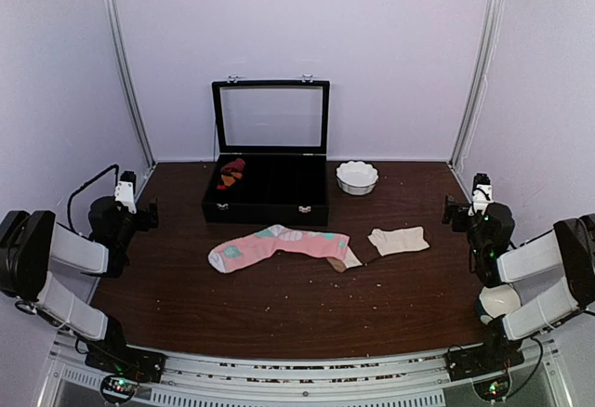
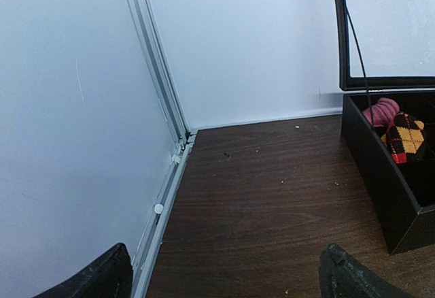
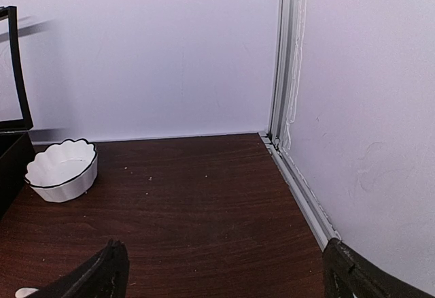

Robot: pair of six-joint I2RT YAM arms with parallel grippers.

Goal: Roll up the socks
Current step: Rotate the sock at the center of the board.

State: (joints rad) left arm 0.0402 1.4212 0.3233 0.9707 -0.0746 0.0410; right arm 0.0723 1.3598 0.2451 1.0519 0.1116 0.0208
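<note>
Pink sock: lies flat and stretched out on the tabletop, just in front of the black case. Its mint and white patches face up, and its white toe points left, toward the near edge.
Cream sock: short and plain, flat on the tabletop just right of the pink sock's cuff. A slim strip of wood shows between the two.
Left pincer: fingers spread wide with nothing between them. It hangs over the left side of the tabletop, well apart from both socks.
Right pincer: fingers likewise spread wide and bare, over the right side, facing the back corner.
Black case: stands at the back centre with its glass lid upright.
Sock bundle: dark red and orange, in the case's left compartment.
White bowl: scalloped rim, stands just right of the case near the back wall.
Tabletop: dark wood, dotted with pale specks.
</note>
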